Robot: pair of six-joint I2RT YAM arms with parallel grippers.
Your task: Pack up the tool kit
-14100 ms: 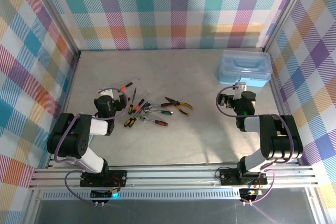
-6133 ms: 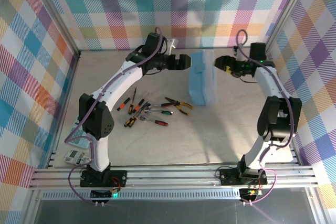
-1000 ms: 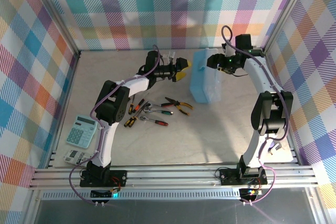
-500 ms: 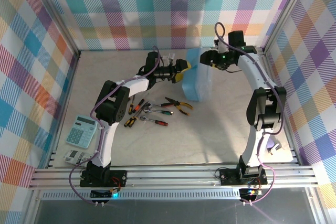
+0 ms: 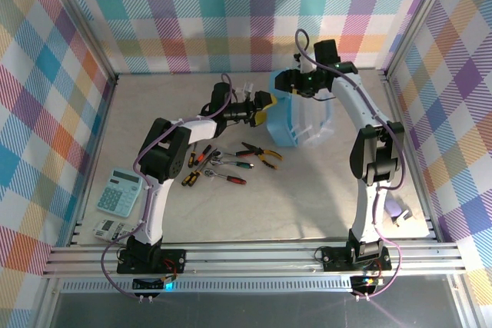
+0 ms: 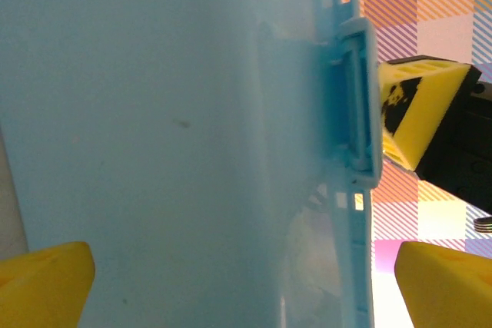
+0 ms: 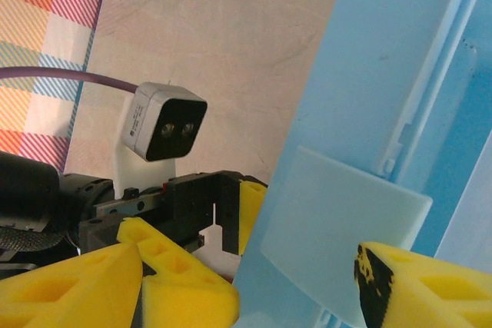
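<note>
Table (image 5: 307, 205), near the back edge: case (image 5: 280, 117) has just swung open, lid (image 5: 317, 124) standing open, ready for tools (image 5: 231, 165). Left gripper (image 6: 246, 282) gapes wide, unclenched; right gripper (image 7: 296, 282) straddles the case wall, hold unclear.

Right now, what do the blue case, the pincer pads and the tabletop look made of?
The case looks like thin moulded plastic: light blue, semi-glossy, translucent, with a moulded latch tab. The pincer pads are probably foam or soft rubber: matte yellow, with recesses moulded in. The tabletop is matte beige, faintly mottled like stone; possibly laminate, can't tell.
</note>
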